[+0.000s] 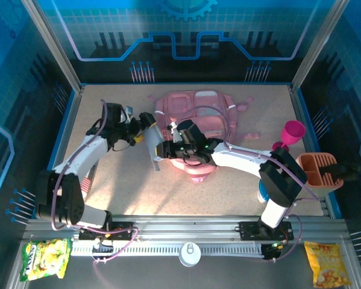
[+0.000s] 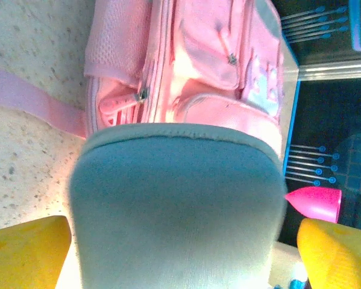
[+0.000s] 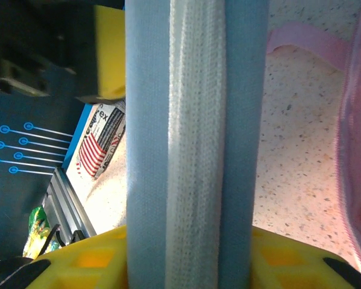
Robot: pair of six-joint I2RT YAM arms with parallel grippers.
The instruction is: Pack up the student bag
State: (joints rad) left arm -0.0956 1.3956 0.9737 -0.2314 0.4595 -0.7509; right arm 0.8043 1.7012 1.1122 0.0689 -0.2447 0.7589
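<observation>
Nearest, on the rail shelf: green-yellow snack packet at left, orange snack packet at right. Further in, grey-blue pouch between both sets of fingers. Pinched edge-on by right gripper, yellow pads tight against both faces, pale seam running straight through. Flanked at its rounded end by left gripper, fingertips spread wide, seemingly just clear of the fabric, contact lost in blur. Just beyond the left fingertips: student bag, pink, lying flat on the table, front pockets zipped closed. Well apart from the right fingers, back past that arm's elbow: orange slotted holder, contents unreadable; magenta goblet cup standing just beyond it. Right wrist view adds a flag-printed packet on the table past the pouch. Left wrist view adds the bag's zip pulls, too small from above.
</observation>
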